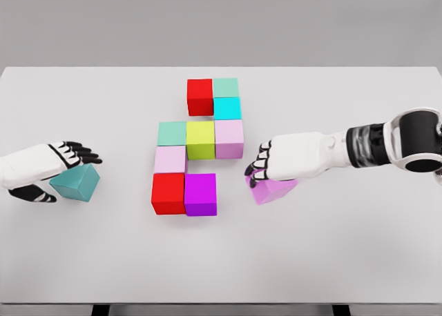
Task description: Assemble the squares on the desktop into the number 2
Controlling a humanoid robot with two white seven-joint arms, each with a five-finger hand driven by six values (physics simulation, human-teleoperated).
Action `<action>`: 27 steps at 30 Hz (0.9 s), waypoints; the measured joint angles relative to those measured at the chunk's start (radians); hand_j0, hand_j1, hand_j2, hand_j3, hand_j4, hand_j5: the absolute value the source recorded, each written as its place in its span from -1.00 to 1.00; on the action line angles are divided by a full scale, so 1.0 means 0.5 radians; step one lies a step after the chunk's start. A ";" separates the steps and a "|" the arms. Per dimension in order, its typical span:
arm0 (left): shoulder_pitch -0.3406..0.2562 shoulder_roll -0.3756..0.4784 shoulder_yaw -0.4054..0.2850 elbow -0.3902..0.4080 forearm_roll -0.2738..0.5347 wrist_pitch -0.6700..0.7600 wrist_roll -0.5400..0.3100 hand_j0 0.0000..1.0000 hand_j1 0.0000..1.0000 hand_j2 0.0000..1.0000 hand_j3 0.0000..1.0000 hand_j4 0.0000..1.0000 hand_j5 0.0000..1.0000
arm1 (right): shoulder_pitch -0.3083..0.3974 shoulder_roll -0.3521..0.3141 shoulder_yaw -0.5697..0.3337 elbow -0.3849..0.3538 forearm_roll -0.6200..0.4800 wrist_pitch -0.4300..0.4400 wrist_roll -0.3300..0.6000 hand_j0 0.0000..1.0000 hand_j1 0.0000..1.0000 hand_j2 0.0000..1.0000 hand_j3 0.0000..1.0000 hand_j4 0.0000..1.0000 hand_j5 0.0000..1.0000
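Note:
Several coloured cubes sit joined in the middle of the white table [331, 254]: a red cube [199, 96] and a mint cube [226, 87] on top, a cyan cube [227, 108] below, then a green cube [172, 133], a yellow-green cube [200, 139] and a lilac cube [229, 138] in a row, a pale pink cube [170, 159], and a second red cube [168, 193] beside a magenta cube [200, 194] at the bottom. My right hand [266, 168] is shut on a violet cube [271, 190], right of the figure. My left hand [72, 159] lies over a teal cube [76, 183], fingers stretched.
The table's front edge runs along the bottom of the view, with dark legs showing under it. A grey wall rises behind the far edge.

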 measured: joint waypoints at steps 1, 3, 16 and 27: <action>-0.003 -0.002 -0.002 0.001 -0.001 0.000 -0.002 1.00 1.00 1.00 1.00 1.00 1.00 | 0.000 0.006 0.000 0.000 0.000 0.000 0.000 0.40 0.40 0.40 0.40 0.40 0.40; -0.003 -0.006 -0.005 0.002 -0.003 0.000 -0.008 1.00 1.00 1.00 1.00 1.00 1.00 | 0.000 0.018 0.000 0.003 0.005 0.000 0.002 0.40 0.40 0.40 0.40 0.40 0.40; -0.037 -0.021 -0.007 0.000 -0.002 0.000 -0.026 1.00 1.00 1.00 1.00 1.00 1.00 | 0.015 0.021 0.006 0.006 0.021 0.000 0.003 0.97 0.97 0.97 0.97 0.97 0.97; -0.037 -0.066 -0.013 0.002 -0.046 0.000 -0.027 0.94 0.94 0.94 0.94 0.94 0.94 | 0.015 -0.185 -0.078 0.034 -0.081 0.001 -0.022 0.97 0.97 0.97 0.97 0.97 0.97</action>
